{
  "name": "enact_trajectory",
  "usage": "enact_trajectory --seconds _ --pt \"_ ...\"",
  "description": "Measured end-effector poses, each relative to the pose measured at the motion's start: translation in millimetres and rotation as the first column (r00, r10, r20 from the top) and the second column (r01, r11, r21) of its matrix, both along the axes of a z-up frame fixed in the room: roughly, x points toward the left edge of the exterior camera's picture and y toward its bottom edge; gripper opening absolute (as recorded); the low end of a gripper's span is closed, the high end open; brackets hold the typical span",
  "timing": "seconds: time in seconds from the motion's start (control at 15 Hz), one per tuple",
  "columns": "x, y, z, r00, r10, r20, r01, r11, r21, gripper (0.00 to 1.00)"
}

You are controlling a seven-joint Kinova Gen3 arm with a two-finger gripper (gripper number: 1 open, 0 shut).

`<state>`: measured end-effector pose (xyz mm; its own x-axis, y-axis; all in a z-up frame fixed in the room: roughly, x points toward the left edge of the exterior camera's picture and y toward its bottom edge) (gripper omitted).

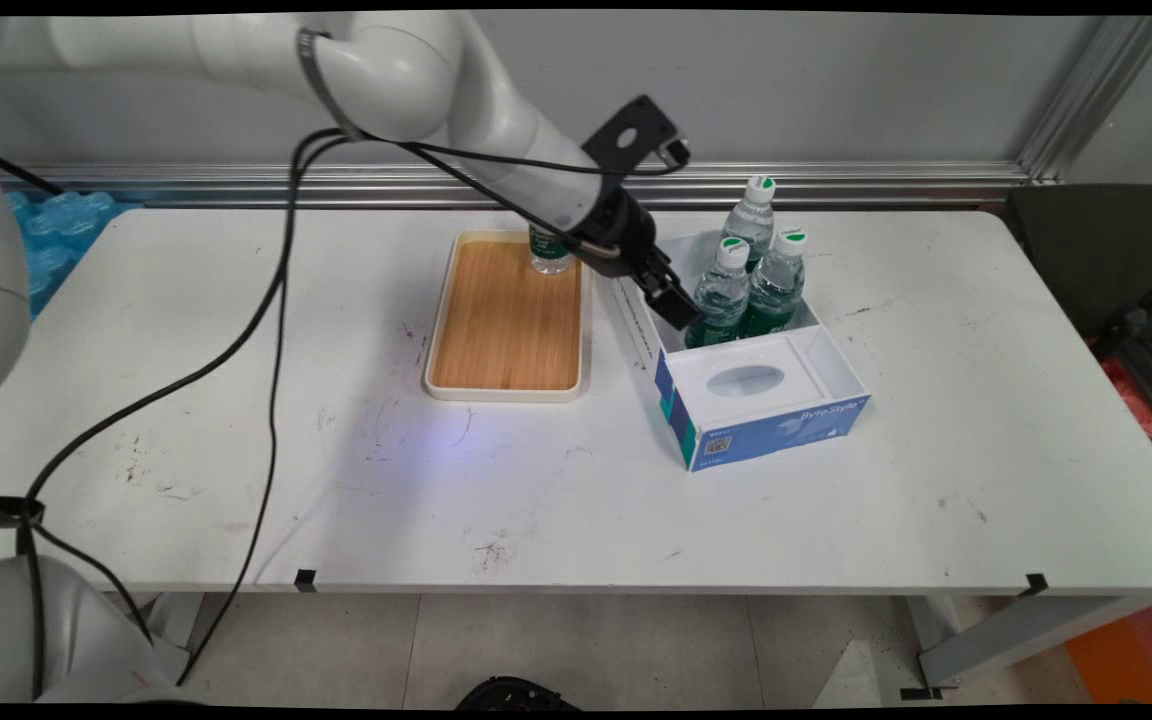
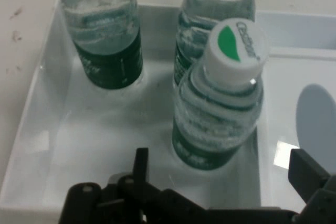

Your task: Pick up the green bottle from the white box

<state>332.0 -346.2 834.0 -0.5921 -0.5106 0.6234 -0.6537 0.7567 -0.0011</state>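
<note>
My gripper (image 1: 677, 306) hangs open at the left wall of a white and blue box (image 1: 772, 418), just left of three water bottles with white and green caps standing inside. In the hand view the fingers (image 2: 140, 162) stand wide apart on either side of the nearest bottle (image 2: 219, 106) without touching it. That bottle (image 1: 723, 292) stands beside a second one (image 1: 774, 285), with a third (image 1: 754, 215) behind them. Two of them (image 2: 107, 35) (image 2: 215, 19) appear further off in the hand view. Another bottle (image 1: 548, 252) stands at the far end of a wooden tray (image 1: 506, 320), partly hidden by the arm.
The box's front half has a white lid with an oval opening (image 1: 746, 380). Black cables (image 1: 276, 300) hang from the arm across the table's left part. A blue pack of bottles (image 1: 56, 232) lies beyond the left edge, and a dark chair (image 1: 1106, 260) stands at the right.
</note>
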Motion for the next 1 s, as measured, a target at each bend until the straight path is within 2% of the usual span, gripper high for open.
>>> enact_trajectory --seconds 0.93,1.0 --pt "-41 -32 -21 0.999 -0.037 0.031 0.038 0.999 -0.016 1.0" --pt "-42 -33 -21 0.999 -0.038 0.031 0.038 0.999 -0.017 0.0"
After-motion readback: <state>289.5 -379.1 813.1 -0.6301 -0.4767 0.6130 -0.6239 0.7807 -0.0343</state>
